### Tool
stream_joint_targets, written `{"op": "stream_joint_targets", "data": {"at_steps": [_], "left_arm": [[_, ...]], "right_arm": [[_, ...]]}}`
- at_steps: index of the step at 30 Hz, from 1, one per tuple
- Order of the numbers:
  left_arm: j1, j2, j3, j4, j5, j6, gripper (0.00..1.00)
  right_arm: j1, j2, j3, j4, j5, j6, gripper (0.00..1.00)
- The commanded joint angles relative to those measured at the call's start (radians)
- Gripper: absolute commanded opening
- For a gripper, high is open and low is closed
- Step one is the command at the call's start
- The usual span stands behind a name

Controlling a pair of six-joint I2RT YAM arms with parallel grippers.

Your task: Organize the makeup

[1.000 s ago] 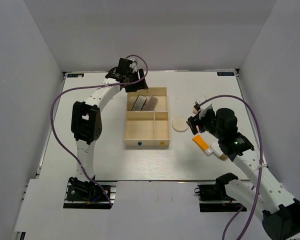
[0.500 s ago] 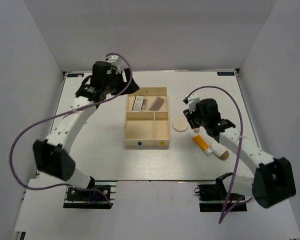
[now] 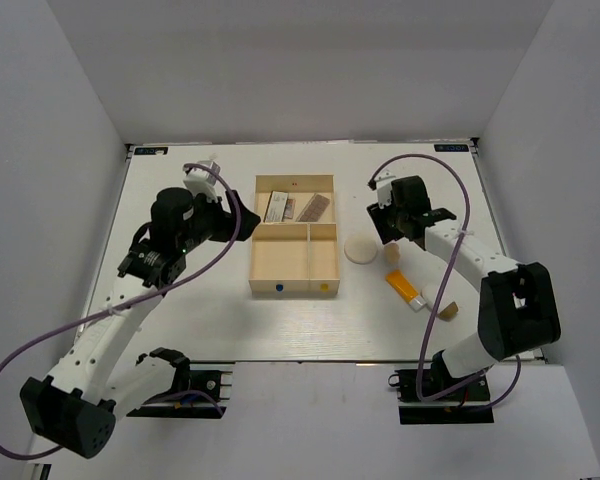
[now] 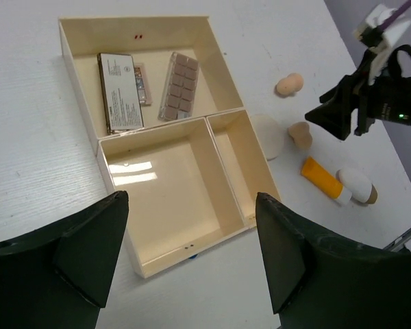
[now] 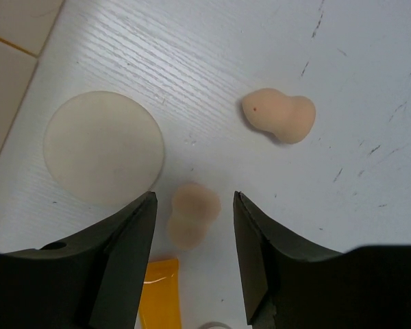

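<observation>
Logged one white table (image 3: 280, 325), bearing everything below. Noted a pale wooden tray (image 3: 295, 286) near its middle, split into one long back compartment and two front ones. Found the left gripper (image 4: 190, 226) just left of the tray, fingers wide apart, clasping nothing. Found the right gripper (image 5: 193, 205) to the right of the tray, fingers likewise apart, poised over one sponge (contact with it could not be judged from the wrist view). Counted three flat palettes in the back compartment, side by side: label-backed palette (image 4: 120, 92) on the left, a small palette right up against it, brown-pan palette (image 4: 180, 86) to their right, slightly askew. Listed the orange tube (image 4: 320, 179) on the table right of the tray, nearer the arm bases than the pad, its white cap end just beside the white bottle (image 4: 354, 185). Saw a brown cap at the bottle's end away from the tray. Entered the cream round pad (image 5: 103, 147), flat on the table, just beside the tray's right wall. Recorded two peach sponges on the bare table. Placed the near sponge (image 5: 192, 212) between the right fingertips and next to the pad, and the far sponge (image 5: 279, 115) apart from it, farther from the arm bases.
</observation>
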Motion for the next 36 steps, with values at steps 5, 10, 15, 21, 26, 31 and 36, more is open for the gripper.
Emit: {"op": "stream_joint_targets", "data": {"at_steps": [5,10,15,21,26,31,36], "left_arm": [[-0.027,-0.119,-0.061,0.081,0.022,0.015,0.85],[-0.027,-0.139,-0.076,0.081,0.044,0.011,0.86],[-0.027,-0.141,-0.081,0.084,0.058,0.009,0.86],[-0.027,-0.133,-0.079,0.084,0.059,0.008,0.86],[-0.027,-0.126,-0.081,0.084,0.058,0.011,0.87],[-0.027,-0.124,-0.079,0.083,0.058,0.009,0.87],[-0.027,-0.124,-0.082,0.086,0.065,0.009,0.87]], "right_arm": [[-0.031,0.071,0.021,-0.069,-0.011,0.023,0.54],[-0.047,0.114,0.032,-0.101,-0.019,0.015,0.54],[-0.066,0.126,0.04,-0.125,-0.047,0.012,0.54],[-0.075,0.161,0.05,-0.153,-0.07,0.006,0.5],[-0.078,0.179,0.058,-0.162,-0.108,-0.005,0.41],[-0.08,0.17,0.058,-0.165,-0.122,-0.014,0.24],[-0.078,0.1,0.058,-0.168,-0.158,-0.036,0.04]]}}
